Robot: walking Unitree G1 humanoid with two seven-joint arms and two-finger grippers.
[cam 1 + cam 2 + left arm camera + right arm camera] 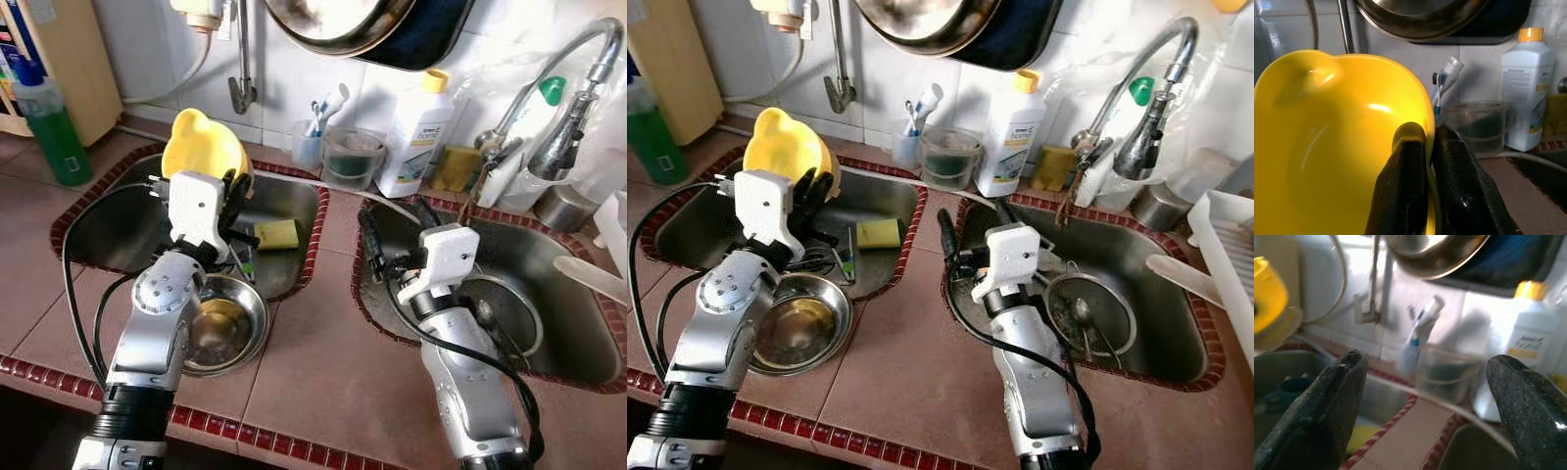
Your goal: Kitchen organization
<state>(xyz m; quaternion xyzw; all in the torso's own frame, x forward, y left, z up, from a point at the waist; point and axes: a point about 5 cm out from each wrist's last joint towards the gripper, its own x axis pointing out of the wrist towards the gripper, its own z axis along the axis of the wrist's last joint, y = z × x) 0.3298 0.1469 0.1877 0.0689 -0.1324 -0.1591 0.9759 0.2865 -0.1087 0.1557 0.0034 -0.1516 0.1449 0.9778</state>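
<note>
Brown tiles cover the table (304,362), edged in small red tiles, with two steel sinks sunk into it side by side. Nearest the front edge, a steel bowl (227,333) sits on the tiles just in front of the left sink (108,230), beside the left arm's elbow. Above that sink the left claw (1429,142) holds a yellow bowl (201,147) tilted up on its side, its two black fingers (1403,186) pinched tight on the bowl's rim, one inside and one outside, so the bowl hangs clear of the basin near its back edge. Down in the left sink lies a yellow sponge (277,233) next to some thin utensils. The right claw (1425,377) hovers over the near left corner of the right sink (1136,255), spread wide with nothing between its fingers, well apart from the yellow bowl. In that basin a round metal strainer (1087,313) rests on the bottom. Farther back, along the tiled wall, stand a small cup with toothbrushes (312,137), a clear plastic tub (353,157), and a white bottle with a yellow cap (416,137). A green bottle (51,127) stands at the far left. A curved tap (558,88) rises behind the right sink, and a large steel pan (338,22) hangs on the wall overhead.
</note>
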